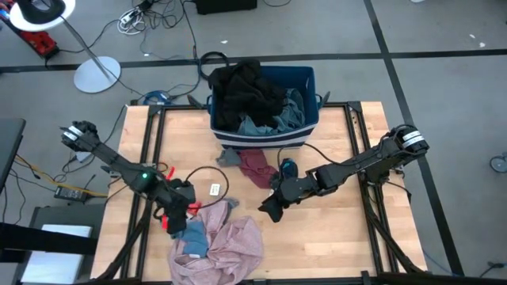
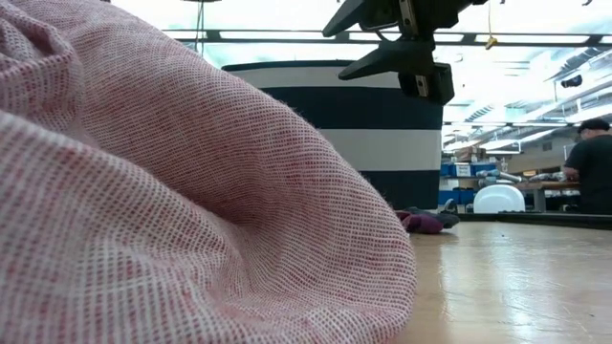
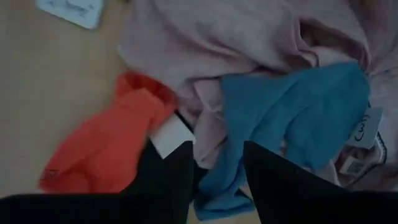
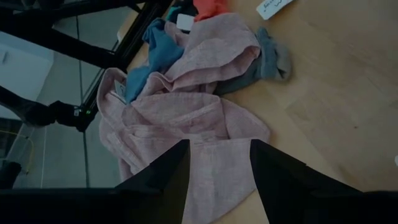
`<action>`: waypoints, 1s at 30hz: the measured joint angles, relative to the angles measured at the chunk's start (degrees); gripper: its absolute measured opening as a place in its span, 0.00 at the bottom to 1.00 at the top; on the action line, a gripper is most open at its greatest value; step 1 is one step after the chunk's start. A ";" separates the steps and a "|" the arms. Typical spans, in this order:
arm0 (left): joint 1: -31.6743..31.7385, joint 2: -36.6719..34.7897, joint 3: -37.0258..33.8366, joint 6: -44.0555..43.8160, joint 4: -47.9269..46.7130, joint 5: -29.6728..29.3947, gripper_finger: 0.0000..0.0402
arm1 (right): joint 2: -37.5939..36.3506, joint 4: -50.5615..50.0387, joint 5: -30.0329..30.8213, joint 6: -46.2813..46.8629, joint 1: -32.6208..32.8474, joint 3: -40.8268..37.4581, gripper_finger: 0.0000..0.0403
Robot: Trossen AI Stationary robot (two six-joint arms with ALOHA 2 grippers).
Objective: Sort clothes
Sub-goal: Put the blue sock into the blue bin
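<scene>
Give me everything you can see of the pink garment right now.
The pink garment is a large, loosely woven, crumpled cloth with seams and folds, heaped at the table's front edge. A bright blue piece lies against it on the left arm's side, a grey piece is tucked under a fold. The left gripper hovers open by the blue piece.

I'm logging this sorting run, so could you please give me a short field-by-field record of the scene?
bin: dark blue bin at the table's far edge, holding black and teal clothes
pile: pink garment at the near edge, blue piece and red-orange piece beside it
loose item: maroon piece in front of the bin
left gripper: open, over the pile
right gripper: open, empty, at mid-table
</scene>
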 joint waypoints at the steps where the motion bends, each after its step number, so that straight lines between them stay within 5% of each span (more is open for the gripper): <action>1: -0.40 0.63 0.00 0.21 0.86 0.01 0.37 | 0.02 -0.14 -0.24 0.00 0.00 0.00 0.42; 19: -3.71 14.36 0.02 0.22 8.65 0.47 0.36 | 0.02 -0.65 -0.81 1.14 1.84 0.00 0.42; 30: -4.36 14.67 0.02 0.71 12.23 2.65 0.16 | 0.02 -0.66 -0.80 1.20 2.40 0.00 0.42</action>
